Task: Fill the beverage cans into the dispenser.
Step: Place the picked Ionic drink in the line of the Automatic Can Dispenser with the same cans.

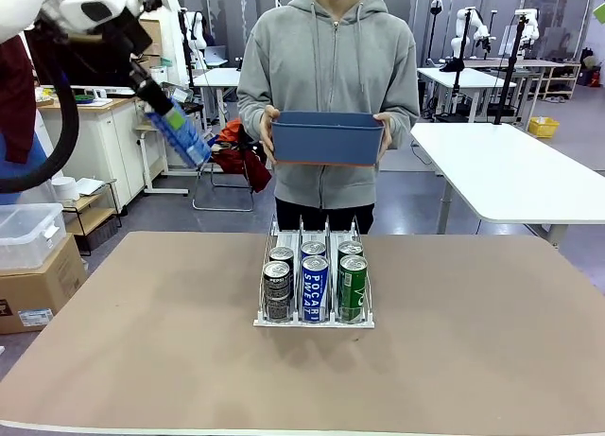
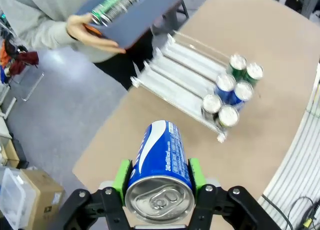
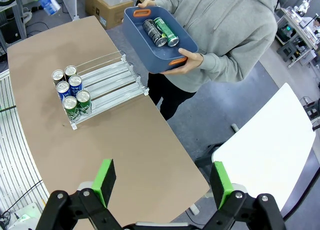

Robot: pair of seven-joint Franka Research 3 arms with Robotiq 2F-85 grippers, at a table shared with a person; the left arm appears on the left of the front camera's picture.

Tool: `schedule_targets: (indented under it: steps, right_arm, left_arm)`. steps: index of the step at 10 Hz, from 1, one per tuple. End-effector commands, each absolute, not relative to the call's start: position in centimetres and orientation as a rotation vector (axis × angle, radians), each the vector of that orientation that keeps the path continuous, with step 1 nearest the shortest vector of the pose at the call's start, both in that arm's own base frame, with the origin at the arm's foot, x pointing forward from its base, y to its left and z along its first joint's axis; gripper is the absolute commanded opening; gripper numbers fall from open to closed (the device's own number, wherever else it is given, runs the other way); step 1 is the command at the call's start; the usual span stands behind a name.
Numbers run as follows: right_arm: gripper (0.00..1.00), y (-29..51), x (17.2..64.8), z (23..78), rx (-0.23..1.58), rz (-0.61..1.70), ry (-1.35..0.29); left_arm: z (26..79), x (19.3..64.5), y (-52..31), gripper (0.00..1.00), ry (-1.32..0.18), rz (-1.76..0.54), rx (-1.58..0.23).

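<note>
Tabletop (image 1: pixel 142 341) with a dispenser (image 1: pixel 313 323); one blue can (image 2: pixel 161 150) held aloft.
Behind the dispenser a person (image 1: pixel 326 67) holds a blue bin (image 1: pixel 326 138) with two more cans (image 3: pixel 160 31). Six cans (image 1: pixel 315 287) stand at the dispenser's near end. Up and left of the dispenser, the left gripper (image 2: pixel 159 174) is clamped on the blue can; the right gripper (image 3: pixel 162 177) stands wide apart.
</note>
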State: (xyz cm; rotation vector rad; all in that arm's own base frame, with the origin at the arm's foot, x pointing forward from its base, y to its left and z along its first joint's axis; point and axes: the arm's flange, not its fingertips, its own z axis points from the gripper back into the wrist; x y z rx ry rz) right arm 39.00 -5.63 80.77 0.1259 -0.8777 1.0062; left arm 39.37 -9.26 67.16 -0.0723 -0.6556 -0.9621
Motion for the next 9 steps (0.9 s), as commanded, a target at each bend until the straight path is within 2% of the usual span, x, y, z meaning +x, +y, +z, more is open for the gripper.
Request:
schedule_targets:
  steps: [1, 3, 4, 9]
  right_arm:
    - [1.00, -5.6, 38.9, 80.7, 0.132, 1.013, -0.880]
    - [1.00, -5.6, 38.9, 80.7, 0.132, 1.013, -0.880]
    - [1.00, -5.6, 38.9, 80.7, 0.132, 1.013, -0.880]
    - [1.00, -5.6, 38.9, 80.7, 0.132, 1.013, -0.880]
  left_arm:
    - [65.7, 37.7, -9.8, 0.57, -0.567, -0.971, -0.058]
    - [65.6, 37.6, -9.6, 0.57, -0.489, -1.001, -0.074]
    - [64.6, 37.7, -9.7, 0.57, -0.555, -0.972, -0.059]
    - [64.6, 37.7, -9.7, 0.57, -0.555, -0.972, -0.059]
